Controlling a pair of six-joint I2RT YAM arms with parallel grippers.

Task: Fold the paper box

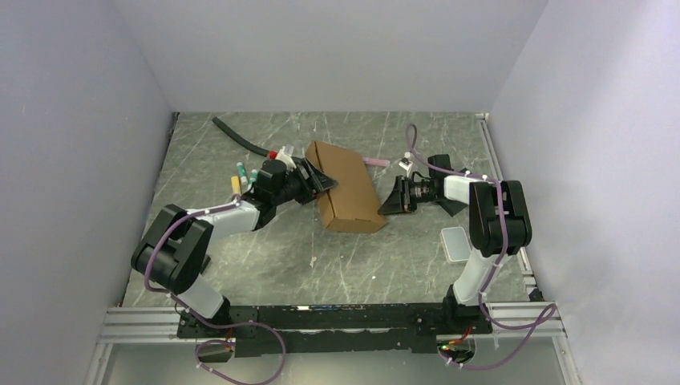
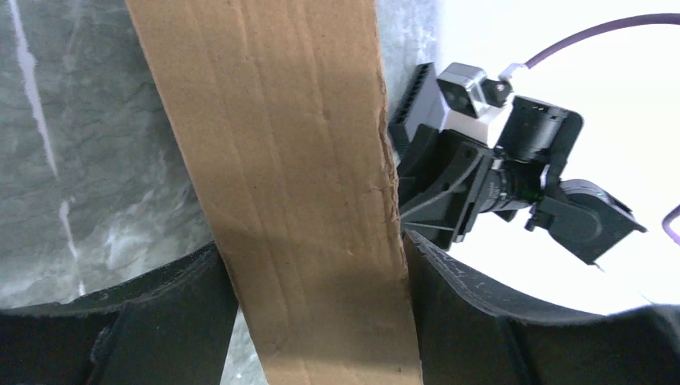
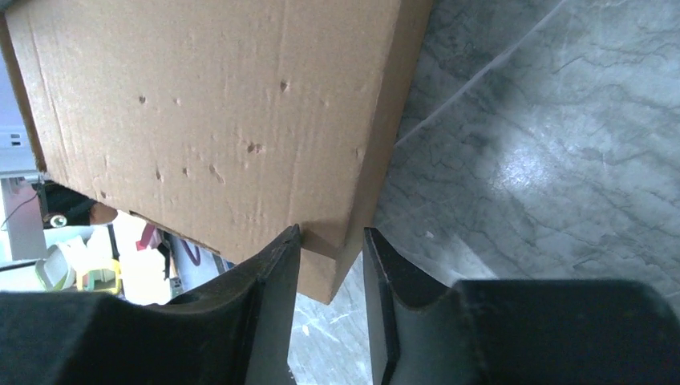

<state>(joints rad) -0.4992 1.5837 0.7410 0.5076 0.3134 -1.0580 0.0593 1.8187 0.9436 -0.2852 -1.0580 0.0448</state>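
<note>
The paper box (image 1: pixel 346 186) is a closed brown cardboard mailer in the middle of the table. My left gripper (image 1: pixel 319 183) is closing on its left side. In the left wrist view the cardboard (image 2: pixel 297 176) fills the gap between both fingers (image 2: pixel 144 321). My right gripper (image 1: pixel 388 200) is at the box's right near corner. In the right wrist view the jaws stand close together round that corner (image 3: pixel 325 273). One fingertip (image 3: pixel 277 265) lies on the big face and the other touches the side wall.
A translucent grey lid (image 1: pixel 455 243) lies by the right arm's base. A black hose (image 1: pixel 240 138) runs along the far left. Coloured markers (image 1: pixel 242 178) lie behind the left wrist. A pink strip (image 1: pixel 377 162) lies behind the box. Walls enclose three sides.
</note>
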